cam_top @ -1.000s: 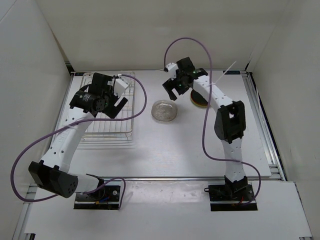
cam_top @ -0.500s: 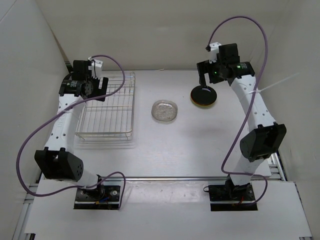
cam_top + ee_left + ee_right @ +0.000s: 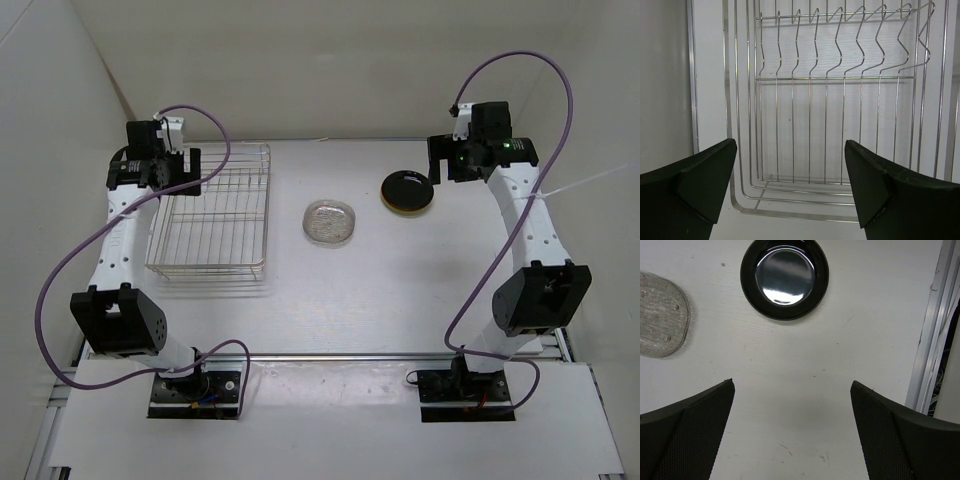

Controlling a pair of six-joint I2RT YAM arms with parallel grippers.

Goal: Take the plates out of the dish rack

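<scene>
The wire dish rack (image 3: 212,212) lies at the left of the table and holds no plates; the left wrist view shows its bare grid (image 3: 840,100). The clear glass plate (image 3: 329,221) lies flat mid-table. The glossy black plate (image 3: 407,190) lies to its right, with an orange rim showing under its near edge. The lime green plate is not in view. My left gripper (image 3: 170,172) hangs open and empty over the rack's far left corner (image 3: 790,185). My right gripper (image 3: 455,160) is open and empty right of the black plate (image 3: 785,277), above bare table (image 3: 792,425). The glass plate (image 3: 662,315) shows at the left.
White walls close in the table at the back and on both sides. An aluminium rail (image 3: 932,330) runs along the table's right edge (image 3: 522,235). Purple cables loop above both arms.
Both arms have swung outward and back. The left gripper went from over the rack's middle to its far left corner. The right gripper moved from beside the black plate to its right.
</scene>
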